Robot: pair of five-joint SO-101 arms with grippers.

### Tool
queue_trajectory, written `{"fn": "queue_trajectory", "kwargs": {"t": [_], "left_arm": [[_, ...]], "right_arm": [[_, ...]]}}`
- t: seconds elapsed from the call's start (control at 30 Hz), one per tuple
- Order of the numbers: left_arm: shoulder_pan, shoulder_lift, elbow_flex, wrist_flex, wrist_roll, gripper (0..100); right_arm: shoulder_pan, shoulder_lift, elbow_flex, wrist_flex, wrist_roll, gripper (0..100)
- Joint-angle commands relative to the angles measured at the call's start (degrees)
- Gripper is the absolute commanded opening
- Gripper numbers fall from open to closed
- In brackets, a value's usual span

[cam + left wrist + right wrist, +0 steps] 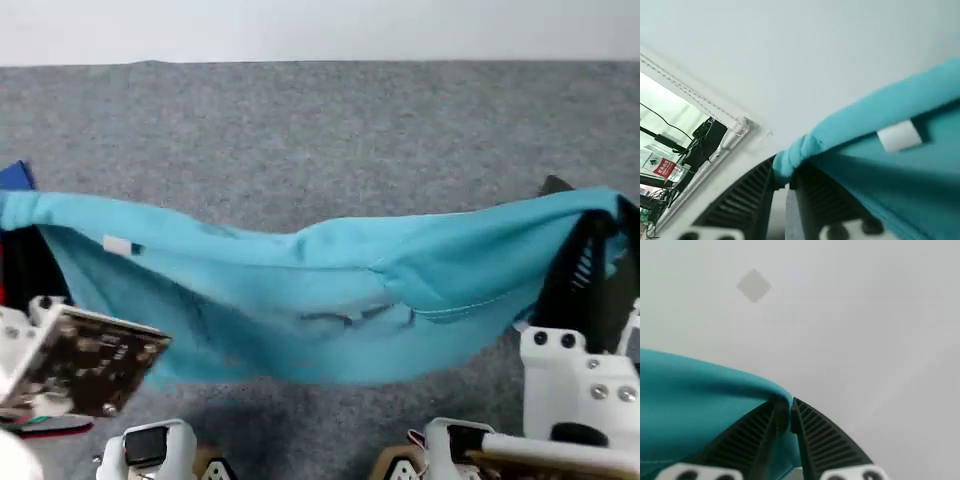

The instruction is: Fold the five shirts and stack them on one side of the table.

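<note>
Overhead: teal shirt point(330, 290) stretched side to side over grey table point(320, 130), middle sagging.
Left gripper point(782, 179): pinching bunched corner, white tag point(899, 135) near.
Right gripper point(785, 414): clamped on opposite corner.

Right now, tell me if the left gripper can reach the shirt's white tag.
Probably not: the left gripper is shut on the shirt corner near the tag, so it must let go first.

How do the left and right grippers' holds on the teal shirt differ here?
The left gripper pinches a bunched corner of the teal shirt; the right gripper pinches a smooth folded edge. A white tag sits near the left gripper, none near the right. Both are shut on the shirt, holding it stretched between them.
</note>
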Motion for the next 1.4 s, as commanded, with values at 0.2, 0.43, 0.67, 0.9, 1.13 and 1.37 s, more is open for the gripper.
{"fn": "queue_trajectory", "kwargs": {"t": [0.2, 0.43, 0.67, 0.9, 1.13, 1.37], "left_arm": [[-0.35, -1.76, 9.63, 0.0, -3.69, 0], [-0.35, -2.29, 9.63, -2.2, -3.69, 0], [-5.36, -2.29, 3.12, -1.93, -3.69, 0], [-7.65, -3.96, -4.53, -1.93, -3.69, 0], [-7.65, -6.24, -0.22, -1.85, -3.69, 0], [-7.3, -5.71, 19.91, -3.43, -5.89, 0]], "right_arm": [[0.84, 3.3, 0.35, -3.38, 0.62, 1.0], [1.1, 2.86, 0.35, -4.7, 0.62, 1.1], [1.19, -2.51, 0.35, -4.0, 4.31, 1.1], [1.27, -8.13, 0.35, -1.71, 9.93, 1.1], [1.27, -6.02, 0.7, -2.07, 12.04, 1.1], [0.13, 9.63, 0.79, -1.45, 9.32, 1.1]]}}
